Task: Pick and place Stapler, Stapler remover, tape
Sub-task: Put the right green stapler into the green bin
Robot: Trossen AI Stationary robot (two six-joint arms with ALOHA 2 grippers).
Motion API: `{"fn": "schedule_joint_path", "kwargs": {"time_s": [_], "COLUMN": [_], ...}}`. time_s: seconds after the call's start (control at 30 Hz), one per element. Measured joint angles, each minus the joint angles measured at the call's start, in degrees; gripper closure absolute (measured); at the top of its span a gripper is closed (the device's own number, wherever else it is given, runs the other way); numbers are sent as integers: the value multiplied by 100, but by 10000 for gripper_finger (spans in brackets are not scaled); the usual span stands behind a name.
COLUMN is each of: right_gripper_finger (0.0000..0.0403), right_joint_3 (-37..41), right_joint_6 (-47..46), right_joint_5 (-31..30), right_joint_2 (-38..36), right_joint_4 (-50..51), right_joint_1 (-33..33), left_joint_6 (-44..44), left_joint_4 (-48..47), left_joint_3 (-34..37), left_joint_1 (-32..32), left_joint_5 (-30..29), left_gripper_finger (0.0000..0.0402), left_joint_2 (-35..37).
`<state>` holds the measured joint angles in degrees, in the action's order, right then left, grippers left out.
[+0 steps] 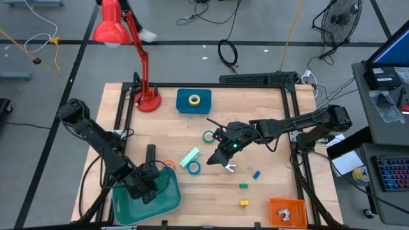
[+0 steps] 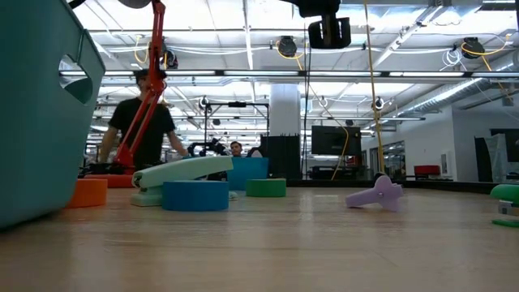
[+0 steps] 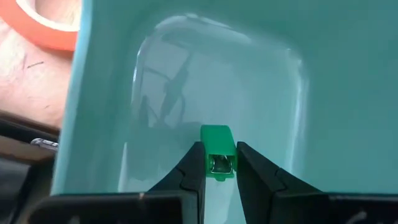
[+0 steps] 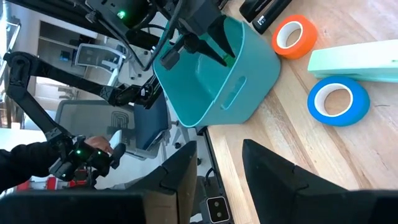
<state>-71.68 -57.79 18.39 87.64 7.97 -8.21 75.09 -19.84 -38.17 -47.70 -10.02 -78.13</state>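
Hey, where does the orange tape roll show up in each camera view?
High view: orange tape roll beside the teal bin's upper rim.
Low view: orange tape roll at far left, against the bin wall.
Left wrist view: top left corner, outside the bin.
Right wrist view: top right, beside the bin.
Shared landmark: the teal bin.
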Motion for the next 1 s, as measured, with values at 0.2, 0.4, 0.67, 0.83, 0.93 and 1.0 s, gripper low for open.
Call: {"fn": "schedule_joint_path", "kwargs": {"time_s": [0.2, 0.4, 0.67, 0.83, 0.93, 1.0], "right_gripper_finger": [282, 282, 284, 286, 287, 287], "right_joint_3": [0, 0, 2, 7, 4, 4], "right_joint_6": [1, 23, 159, 355, 486, 495], "right_joint_5": [0, -2, -144, -706, -850, -946], "right_joint_2": [0, 0, 0, 0, 0, 0], "right_joint_4": [2, 2, -34, -515, -985, -1121], "right_joint_1": [0, 0, -21, -112, -129, -129], "left_joint_6": [-94, -187, 168, 237, 174, 162], "left_joint_4": [-8, -175, -1363, -1841, -1763, -1826], "left_joint_3": [-258, -478, -1076, -1513, -1537, -1534], "left_joint_1": [100, 247, 121, 72, 136, 199], "left_joint_5": [-301, -380, -907, -2118, -2574, -2487], "left_gripper_finger": [341, 341, 341, 341, 341, 341], "left_joint_2": [3, 33, 364, 840, 1067, 1073]}}
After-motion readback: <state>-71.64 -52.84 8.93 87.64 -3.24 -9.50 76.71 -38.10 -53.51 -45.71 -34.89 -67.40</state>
